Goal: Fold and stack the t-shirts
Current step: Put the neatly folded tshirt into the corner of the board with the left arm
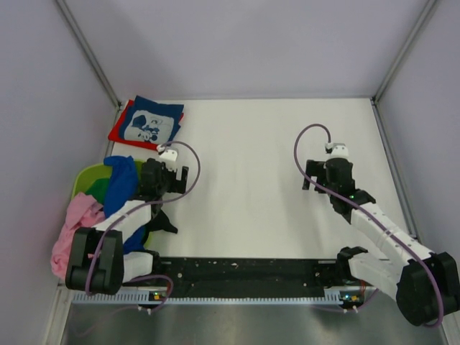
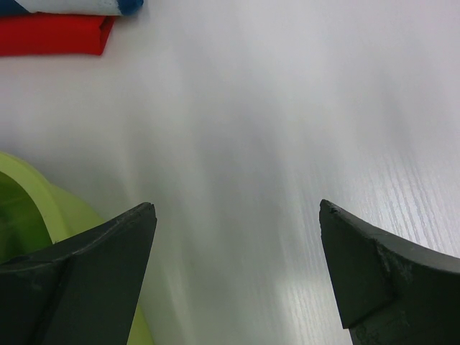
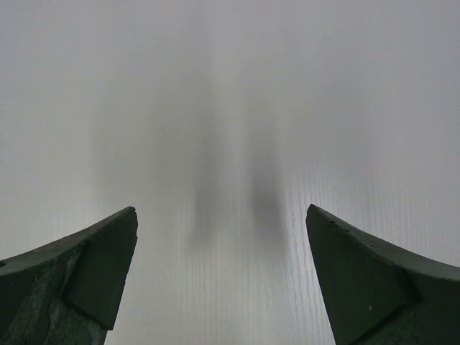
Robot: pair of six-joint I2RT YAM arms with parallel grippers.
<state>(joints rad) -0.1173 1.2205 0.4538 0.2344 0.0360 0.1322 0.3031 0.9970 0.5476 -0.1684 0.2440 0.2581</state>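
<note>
Overhead view with both wrist views. A white tabletop [image 1: 244,180] is enclosed by pale walls, and the two arm bases sit at its 6 o'clock edge.

**Folded stack.** At about 10 o'clock on the tabletop, near the far left corner, a folded navy blue cotton t-shirt with a pale cartoon print [image 1: 151,122] lies on top of a folded plain red cotton t-shirt [image 1: 117,134]. The red edges show along the stack's 9 o'clock and 6 o'clock sides.

**Unfolded pile.** At the 9 o'clock edge stands a lime green plastic basket [image 1: 80,180]. A crumpled royal blue t-shirt [image 1: 121,183] and a green t-shirt [image 1: 100,188] lie heaped in it. A pink t-shirt [image 1: 72,230] spills out of the basket toward 7 o'clock.

**Left end effector** [image 2: 237,215]. It is released and grasps nothing, with its two dark fingers spread wide above bare tabletop. It is just beside the basket rim, which appears at 8 o'clock in the left wrist view. The red t-shirt is at 11 o'clock in the same view, well apart from the fingers.

**Right end effector** [image 3: 221,215]. It is also released and empty, with its fingers spread over bare tabletop. It is at about 3 o'clock on the tabletop, well apart from every t-shirt.
</note>
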